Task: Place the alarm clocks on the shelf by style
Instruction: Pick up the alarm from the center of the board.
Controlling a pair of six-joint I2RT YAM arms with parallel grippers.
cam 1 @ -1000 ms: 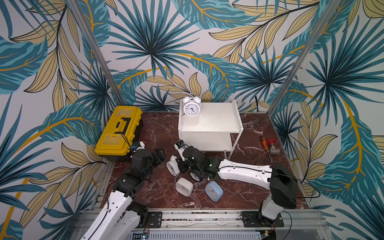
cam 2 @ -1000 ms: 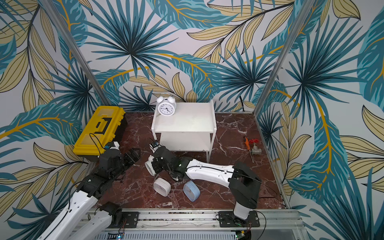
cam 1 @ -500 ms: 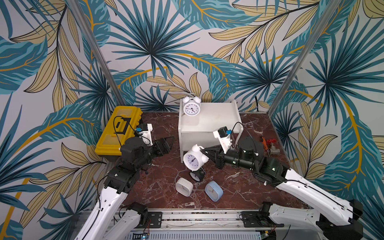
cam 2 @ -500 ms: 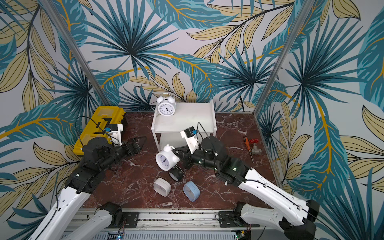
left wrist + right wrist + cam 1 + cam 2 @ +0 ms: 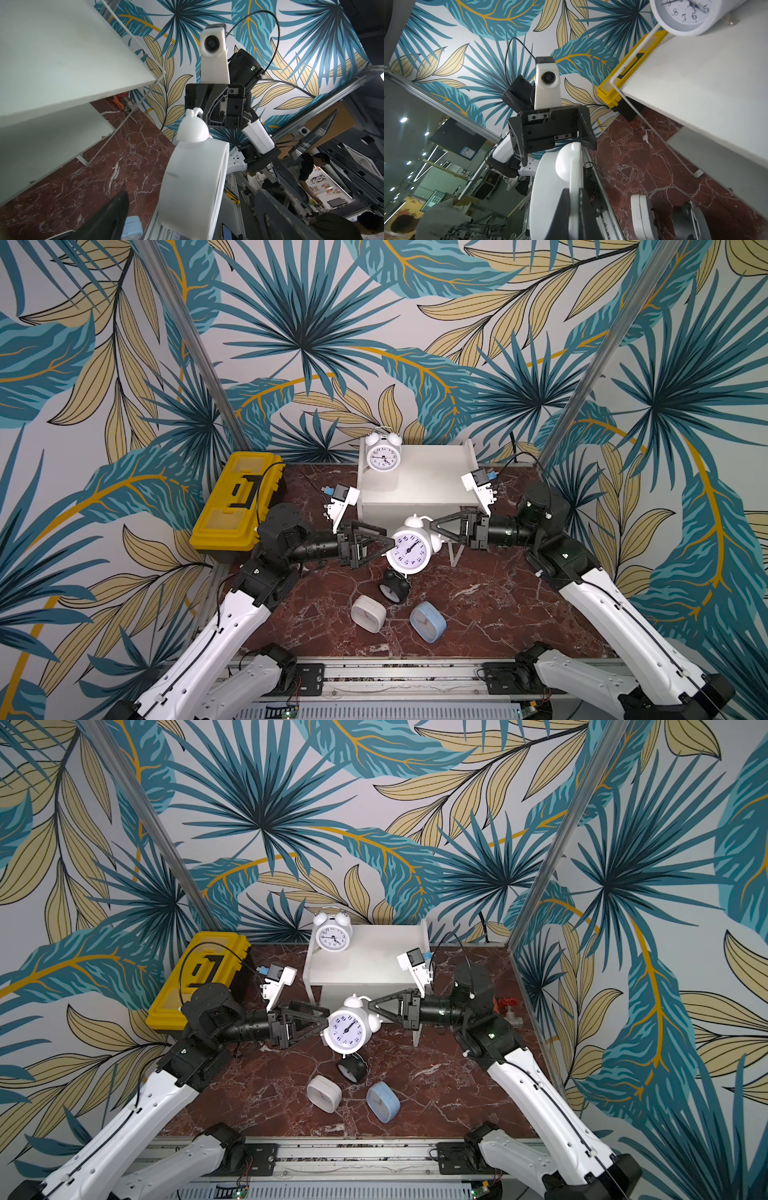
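Only the dials' numerals, 1 to 12, can be read. The right hand (image 5: 433,526) is clamped on the top of a white twin-bell clock (image 5: 409,551) held in the air before the shelf (image 5: 430,489), whose upper board carries a second white twin-bell clock (image 5: 383,455); a black clock (image 5: 392,589), a white square one (image 5: 368,613) and a blue one (image 5: 428,621) lie on the bench (image 5: 498,597). The left hand (image 5: 389,540), nearer the toolbox (image 5: 237,497) a moment ago, now gapes astride the held clock.

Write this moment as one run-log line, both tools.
right tool: shut on white round twin-bell alarm clock | left tool: open around it

leafy teal wallpaper (image 5: 291,323) all round, red marble tabletop (image 5: 498,614).
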